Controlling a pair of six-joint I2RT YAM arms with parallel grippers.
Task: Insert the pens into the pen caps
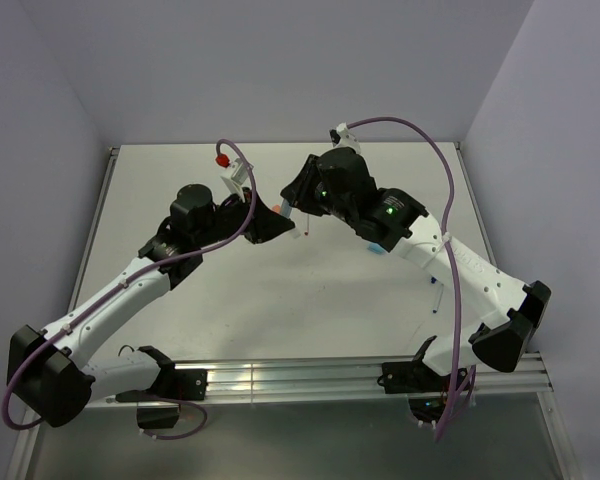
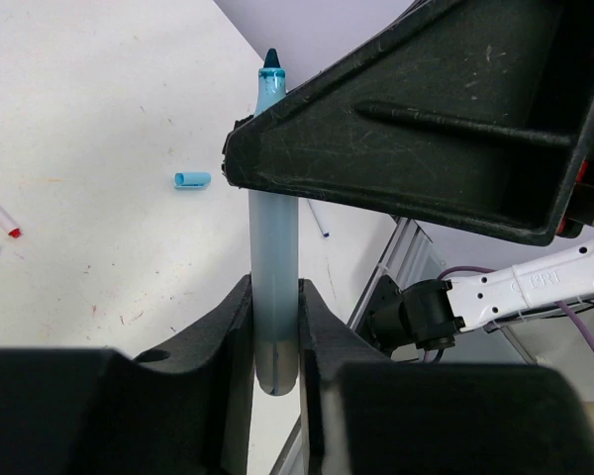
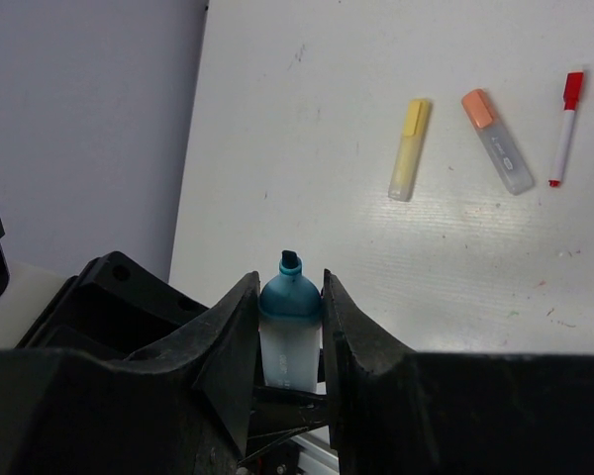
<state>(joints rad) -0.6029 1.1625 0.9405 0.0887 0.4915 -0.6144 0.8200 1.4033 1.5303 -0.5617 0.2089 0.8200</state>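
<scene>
A blue pen [image 2: 274, 247] is held at both ends above the white table [image 1: 280, 300], at the centre of the overhead view. The left gripper [image 2: 274, 289] is pressed together on the pen's lower barrel. Its two fingers touch the pale body on either side, at the bottom centre of the left wrist view. The right gripper [image 3: 289, 282] is pinched on the same pen at its teal shoulder, low in the right wrist view, and the uncapped dark nib is seen standing clear between the fingers. A blue cap [image 2: 192, 179] is seen lying on the table at the left of the left wrist view, well apart from the pen. At the upper right of the right wrist view, a yellow pen [image 3: 409, 148], an orange-capped pen [image 3: 497, 141] and a red pen [image 3: 564, 129] are laid side by side, each with a coloured cap at its upper end.
</scene>
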